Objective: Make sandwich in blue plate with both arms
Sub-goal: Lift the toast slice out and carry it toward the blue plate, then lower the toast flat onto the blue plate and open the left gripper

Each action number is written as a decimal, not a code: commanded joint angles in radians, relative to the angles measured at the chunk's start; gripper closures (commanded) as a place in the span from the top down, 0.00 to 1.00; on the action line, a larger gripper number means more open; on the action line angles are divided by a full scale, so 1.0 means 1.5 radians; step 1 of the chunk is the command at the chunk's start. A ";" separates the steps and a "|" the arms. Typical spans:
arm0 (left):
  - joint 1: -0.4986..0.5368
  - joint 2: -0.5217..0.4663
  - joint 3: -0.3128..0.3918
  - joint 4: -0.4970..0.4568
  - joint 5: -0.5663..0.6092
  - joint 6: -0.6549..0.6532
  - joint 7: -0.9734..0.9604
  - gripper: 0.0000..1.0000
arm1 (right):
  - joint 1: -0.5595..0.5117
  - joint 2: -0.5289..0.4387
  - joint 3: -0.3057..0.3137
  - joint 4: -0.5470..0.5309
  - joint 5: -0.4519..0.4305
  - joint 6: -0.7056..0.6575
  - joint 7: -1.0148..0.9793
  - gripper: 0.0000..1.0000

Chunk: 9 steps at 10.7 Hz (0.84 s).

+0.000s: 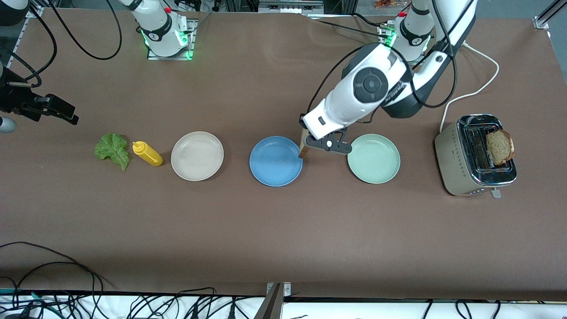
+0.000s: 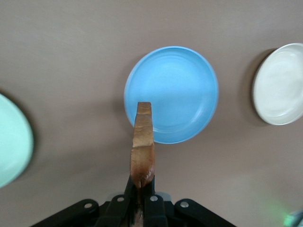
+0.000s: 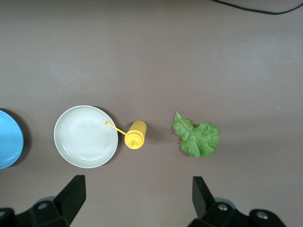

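- Now clamping a toast slice (image 2: 143, 142) edge-on in the left gripper (image 2: 140, 201), over the blue plate (image 2: 184, 85) rim.
- Waiting, right gripper (image 3: 137, 198) spread wide and empty, above the lettuce leaf (image 3: 198, 137) end.

A brown mat (image 1: 283, 230) covered the whole table, smooth and evenly lit, with soft shadows under what stood on it. Along its edge nearest the front camera ran a white strip (image 1: 354, 308) strewn with tangled black cables (image 1: 53, 283). A metal bracket (image 1: 275, 297) sat at the middle of that edge. Aluminium framing (image 1: 547, 13) showed at one corner by the bases.
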 commanded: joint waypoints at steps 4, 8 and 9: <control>-0.020 0.120 -0.010 0.085 -0.062 0.064 0.015 0.00 | -0.002 0.004 -0.001 0.016 0.010 -0.013 0.003 1.00; -0.034 0.138 -0.013 0.082 -0.063 0.102 0.068 0.00 | -0.002 0.004 -0.001 0.016 0.009 -0.013 0.003 1.00; -0.034 0.145 -0.015 0.078 -0.065 0.115 0.069 0.00 | -0.002 0.004 -0.001 0.016 0.009 -0.013 0.003 1.00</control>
